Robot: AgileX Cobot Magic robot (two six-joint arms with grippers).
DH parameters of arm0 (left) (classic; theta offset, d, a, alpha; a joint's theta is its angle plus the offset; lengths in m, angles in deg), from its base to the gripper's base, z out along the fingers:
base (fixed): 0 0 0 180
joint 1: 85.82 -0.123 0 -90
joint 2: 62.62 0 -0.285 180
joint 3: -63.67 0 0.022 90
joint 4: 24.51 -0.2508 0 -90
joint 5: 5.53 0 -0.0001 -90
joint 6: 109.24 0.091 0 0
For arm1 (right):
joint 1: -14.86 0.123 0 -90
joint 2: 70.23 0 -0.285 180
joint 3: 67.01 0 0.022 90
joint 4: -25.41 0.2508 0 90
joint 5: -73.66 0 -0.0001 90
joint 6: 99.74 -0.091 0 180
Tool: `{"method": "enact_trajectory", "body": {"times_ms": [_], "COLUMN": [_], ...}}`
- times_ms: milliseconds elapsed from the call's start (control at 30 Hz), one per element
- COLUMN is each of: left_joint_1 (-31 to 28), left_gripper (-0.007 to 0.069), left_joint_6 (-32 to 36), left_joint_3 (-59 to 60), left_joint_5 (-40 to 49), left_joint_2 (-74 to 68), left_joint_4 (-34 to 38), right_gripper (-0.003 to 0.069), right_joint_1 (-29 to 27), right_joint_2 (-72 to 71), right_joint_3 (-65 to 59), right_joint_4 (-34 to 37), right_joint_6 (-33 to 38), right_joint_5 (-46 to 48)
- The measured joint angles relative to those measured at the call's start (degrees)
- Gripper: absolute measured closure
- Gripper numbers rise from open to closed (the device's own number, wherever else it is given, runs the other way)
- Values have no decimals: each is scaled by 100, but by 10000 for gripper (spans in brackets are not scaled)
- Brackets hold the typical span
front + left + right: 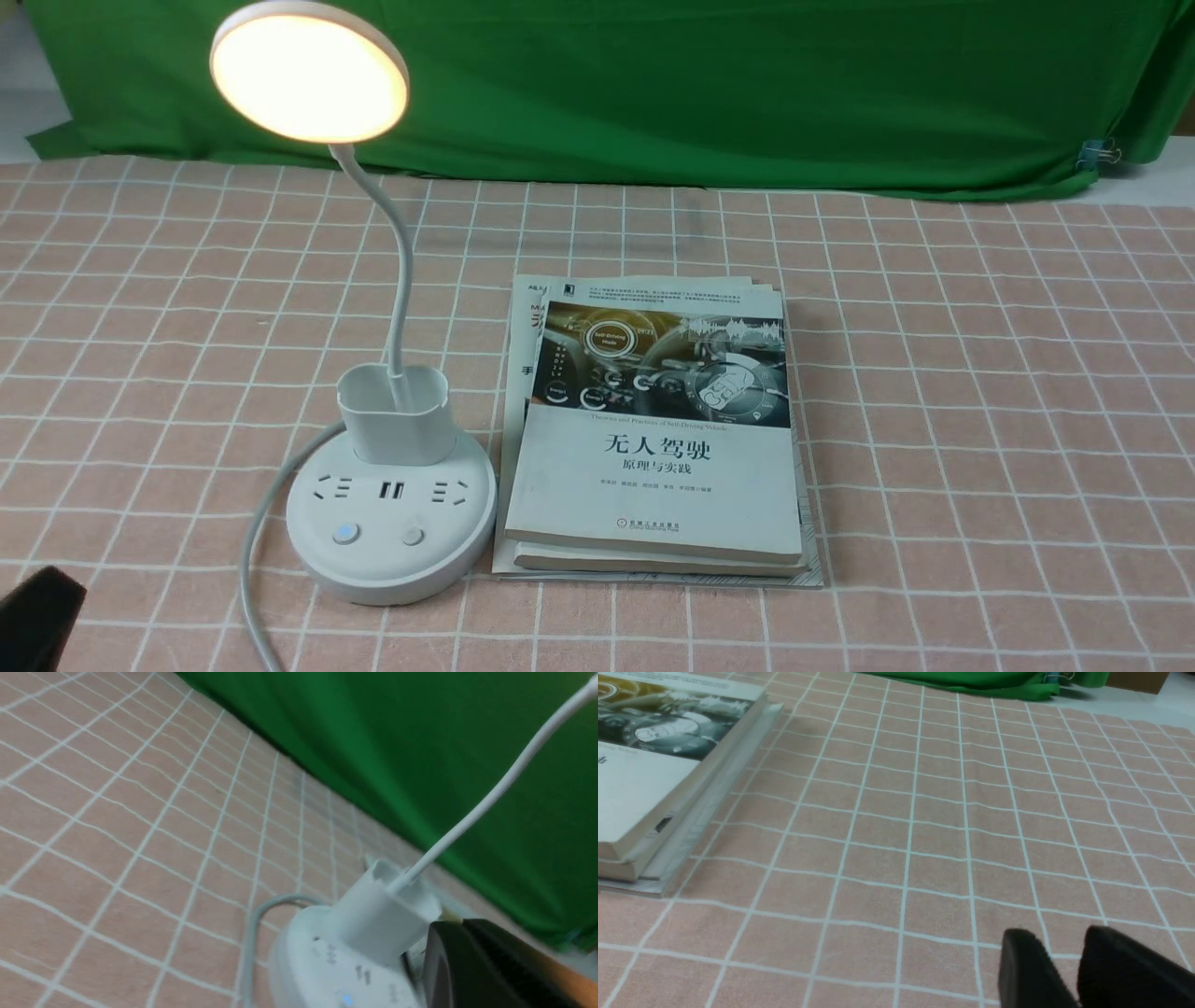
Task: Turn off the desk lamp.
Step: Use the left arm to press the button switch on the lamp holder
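The desk lamp stands at the left of the table, lit. Its round disc head [308,73] glows on a thin bent neck [400,280] that rises from the cup-shaped holder [397,415]. The round base [392,560] carries sockets, a blue-lit button [345,534] and a plain button [413,536]. The white cord [254,541] runs off to the front left. My left gripper [37,621] is at the front left corner, apart from the base. In the left wrist view its fingers [448,933] are together and empty beside the base [317,961]. My right gripper [1059,940] hangs over bare cloth, jaws slightly apart and empty.
A stack of books [653,439] lies right beside the lamp base; it also shows in the right wrist view [654,765]. A pink checked tablecloth [980,392] covers the table. A green cloth backdrop [700,84] hangs behind, with a clip [1102,151] at the far right.
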Motion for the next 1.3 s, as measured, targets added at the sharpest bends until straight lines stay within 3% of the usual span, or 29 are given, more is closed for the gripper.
{"method": "enact_trajectory", "body": {"times_ms": [100,300,533,733,867,1100,1300], "left_joint_1": [0,0,0,0,35,1065,2290], "left_gripper": [621,621,621,621,621,621,621], "left_joint_6": [-49,-70,105,522,1039,1104,1090], "left_joint_3": [0,0,-1051,-2583,-3172,-3984,-5058], "left_joint_5": [-335,-464,1007,2749,3310,3814,4705], "left_joint_2": [0,0,-619,-2641,-3831,-5955,-7544], "left_joint_4": [651,616,295,-790,-1002,-1641,-1905], "right_gripper": [419,419,419,419,419,419,419], "right_joint_1": [0,0,0,0,0,0,0], "right_joint_2": [0,0,0,0,0,0,0], "right_joint_3": [0,0,0,0,0,0,0], "right_joint_4": [0,0,0,0,0,0,0], "right_joint_6": [0,0,0,0,0,0,0], "right_joint_5": [0,0,0,0,0,0,0]}}
